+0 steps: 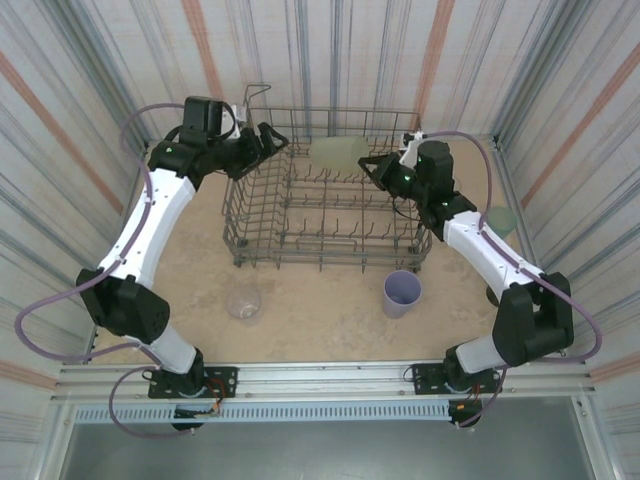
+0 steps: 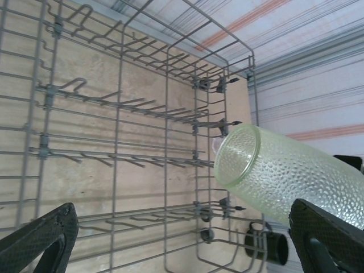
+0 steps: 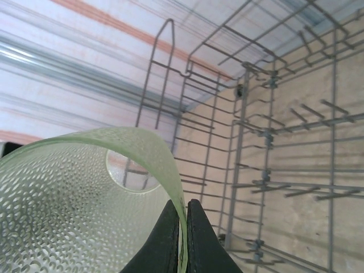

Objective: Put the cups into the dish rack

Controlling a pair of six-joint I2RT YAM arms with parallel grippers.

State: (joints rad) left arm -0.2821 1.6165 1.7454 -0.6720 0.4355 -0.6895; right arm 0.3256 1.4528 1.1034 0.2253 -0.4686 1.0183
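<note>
Pale yellow-green cup (image 1: pixel 335 152), dimpled glass, is clamped by the right hand (image 1: pixel 373 166) over the far side of the dish rack (image 1: pixel 330 215), off the worktop (image 1: pixel 320 310). The cup is tipped on its side. In the left wrist view its closed base (image 2: pixel 236 156) faces the camera, w/ the body running off to the lower right.

Right wrist view: right hand (image 3: pixel 185 230) has both fingers (image 3: pixel 165 244) pressed together on the cup's rim, one inside the wall and one outside, w/ only the thin glass btwn them. Rack wires & the tall end loop are behind the cup.

The left hand (image 1: pixel 272 138) hangs at the rack's far-left corner and holds nothing. Left wrist view: its fingers (image 2: pixel 40 239) are spread wide apart at the bottom corners, looking down into the rack. The tine rows are bare, w/ sandy worktop seen through the wires.

Rack sits mid-worktop, long side across, no cups in it.

Other cups on the worktop:
- Lavender cup (image 1: pixel 402 293): upright, just in front of the rack's near-right corner.
- Clear cup (image 1: pixel 243 302): in front of the near-left corner, well apart from the lavender one.
- Teal cup (image 1: pixel 500 218): by the right wall, beyond the right arm's forearm.
- Dark mug (image 2: pixel 266 245): outside the rack's wall, seen through the wires at lower right of the left wrist view. Can't tell if it's upright.
</note>
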